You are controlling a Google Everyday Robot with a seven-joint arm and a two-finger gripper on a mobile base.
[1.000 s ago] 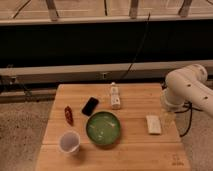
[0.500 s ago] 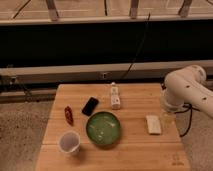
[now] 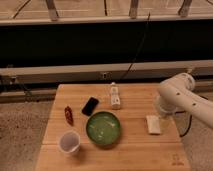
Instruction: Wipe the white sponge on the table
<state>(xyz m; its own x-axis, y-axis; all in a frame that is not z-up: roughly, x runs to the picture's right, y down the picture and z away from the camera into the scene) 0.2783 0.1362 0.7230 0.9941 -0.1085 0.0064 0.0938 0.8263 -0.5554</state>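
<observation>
Approach step: the hand (image 3: 163, 119) hangs just beside the white sponge (image 3: 153, 124), spread wide, holding nothing. The sponge lies flat on the worktop's (image 3: 130, 155) right side. Next, I'd say: settle over it, close, then rub.

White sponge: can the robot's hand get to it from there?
Probably yes. The hand hangs close beside the white sponge near one edge of the table, and nothing lies between them. The green bowl sits off to the other side.
</observation>
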